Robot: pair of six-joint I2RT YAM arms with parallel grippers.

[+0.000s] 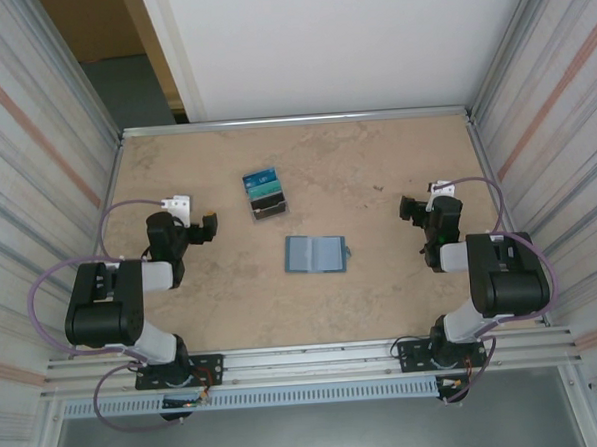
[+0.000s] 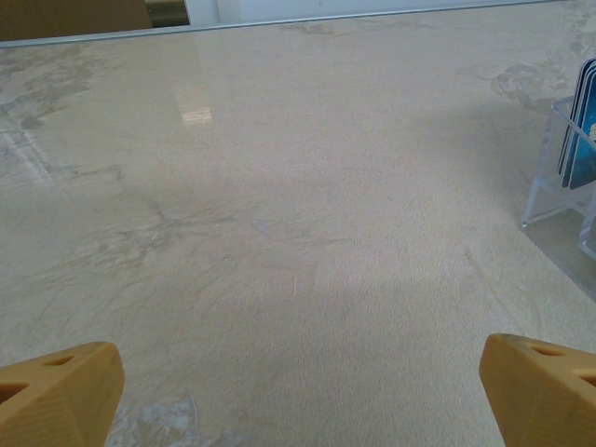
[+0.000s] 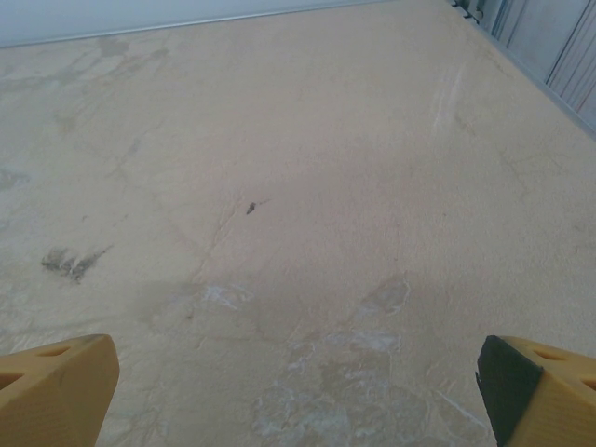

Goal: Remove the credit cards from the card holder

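Observation:
The card holder [image 1: 316, 253], a teal-blue wallet, lies open and flat at the table's middle, its paler pocket panels facing up. I cannot tell whether anything is in its pockets. The credit cards [image 1: 263, 185], blue, teal and one dark, rest in a clear plastic stand [image 1: 271, 211] further back. In the left wrist view their blue edges [image 2: 582, 130] rise from the stand [image 2: 549, 186] at the far right. My left gripper [image 1: 209, 228] [image 2: 298, 391] is open and empty, left of the stand. My right gripper [image 1: 408, 210] [image 3: 298, 386] is open and empty, right of the wallet.
Bare beige tabletop [image 1: 376, 169] surrounds both objects. A metal rim [image 1: 293, 121] borders the table, with corrugated walls [image 1: 34, 147] close on the left and right. Purple cables [image 1: 117, 208] loop beside each arm.

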